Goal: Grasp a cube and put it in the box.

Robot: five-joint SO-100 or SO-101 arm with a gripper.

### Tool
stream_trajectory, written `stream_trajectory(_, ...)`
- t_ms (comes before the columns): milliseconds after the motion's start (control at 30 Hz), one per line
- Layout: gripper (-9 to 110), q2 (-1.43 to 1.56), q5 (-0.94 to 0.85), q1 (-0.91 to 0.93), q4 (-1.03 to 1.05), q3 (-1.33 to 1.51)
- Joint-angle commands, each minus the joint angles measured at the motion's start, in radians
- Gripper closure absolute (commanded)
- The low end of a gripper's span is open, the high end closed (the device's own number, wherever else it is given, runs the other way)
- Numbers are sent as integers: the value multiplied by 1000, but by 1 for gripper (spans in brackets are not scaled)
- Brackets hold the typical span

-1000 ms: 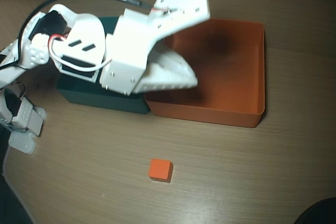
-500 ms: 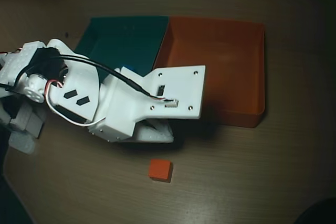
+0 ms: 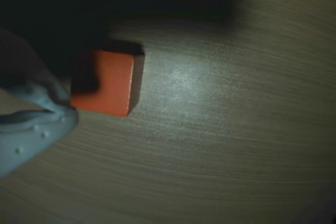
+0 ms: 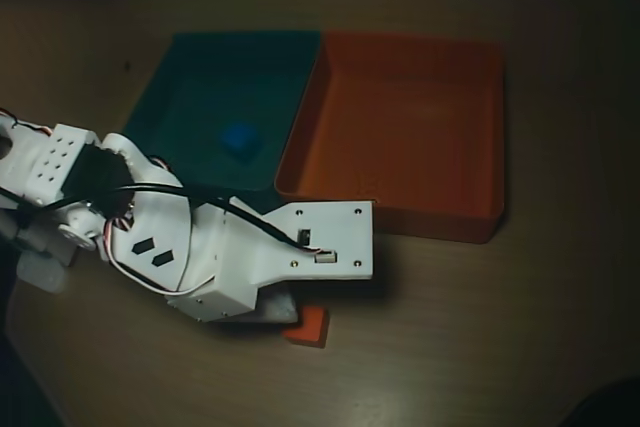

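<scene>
On the wooden bench (image 4: 520, 327), two big bins are set side by side in the overhead view: the orange box (image 4: 490, 137) and a teal bin (image 4: 180, 77) with a small blue cube (image 4: 239, 139) inside. The white arm (image 4: 210, 257) is stretched low over the bench. The orange cube (image 4: 310, 325) is seen on the bench, half hidden under it. In the wrist view, one finger (image 3: 31, 124) of the end effector is beside the cube. The end effector is shut. The cube could be pushed away if only that finger meets it.
</scene>
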Motion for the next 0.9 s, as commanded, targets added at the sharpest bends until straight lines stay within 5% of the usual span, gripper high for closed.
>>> stream_trajectory(0,105,63,15,3,-18,-25)
stream_trajectory(167,100,63,32,3,-20,-25)
stream_trajectory(500,69,-11,15,9,-20,-71)
stream_trajectory(867,66,-123,14,78,-20,-198)
